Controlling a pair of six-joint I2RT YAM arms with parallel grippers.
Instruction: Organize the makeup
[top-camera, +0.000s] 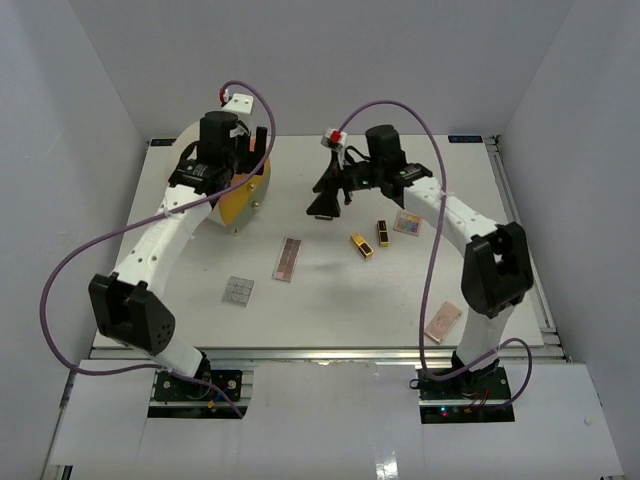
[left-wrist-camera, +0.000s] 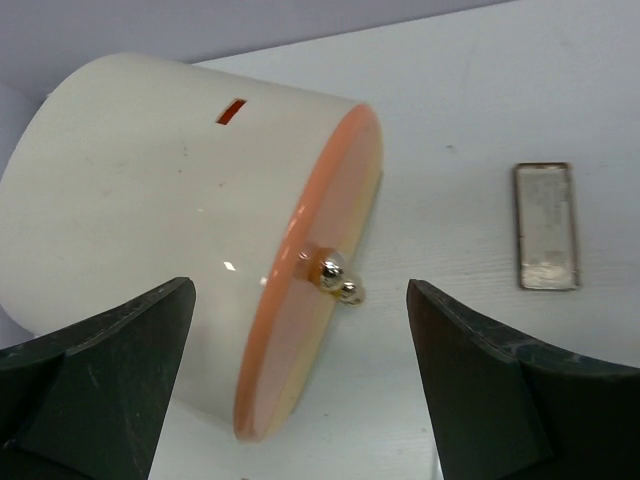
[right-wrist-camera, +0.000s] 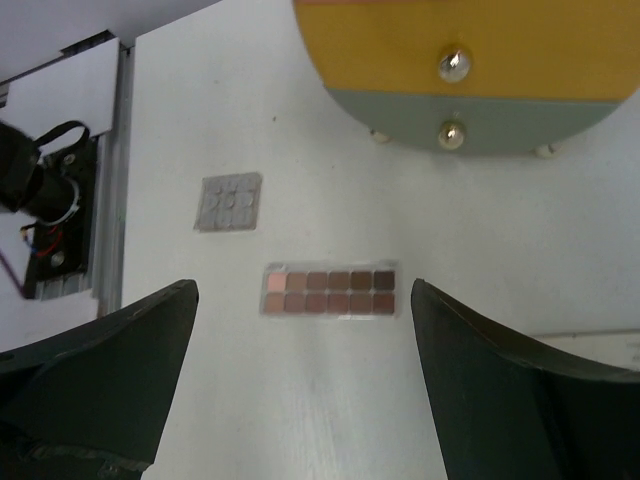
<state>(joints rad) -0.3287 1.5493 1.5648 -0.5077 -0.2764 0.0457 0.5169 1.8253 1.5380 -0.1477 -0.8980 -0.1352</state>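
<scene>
White walls close in on three sides of the white table (top-camera: 330, 300), with open surface at centre. There a long palette (top-camera: 288, 259) of brown shades lies flat, long axis running near-to-far. The right gripper (right-wrist-camera: 305, 290) is aimed at it, jaws apart; the left gripper (left-wrist-camera: 300, 290), jaws apart, faces the cream cylinder (left-wrist-camera: 150, 200).
</scene>
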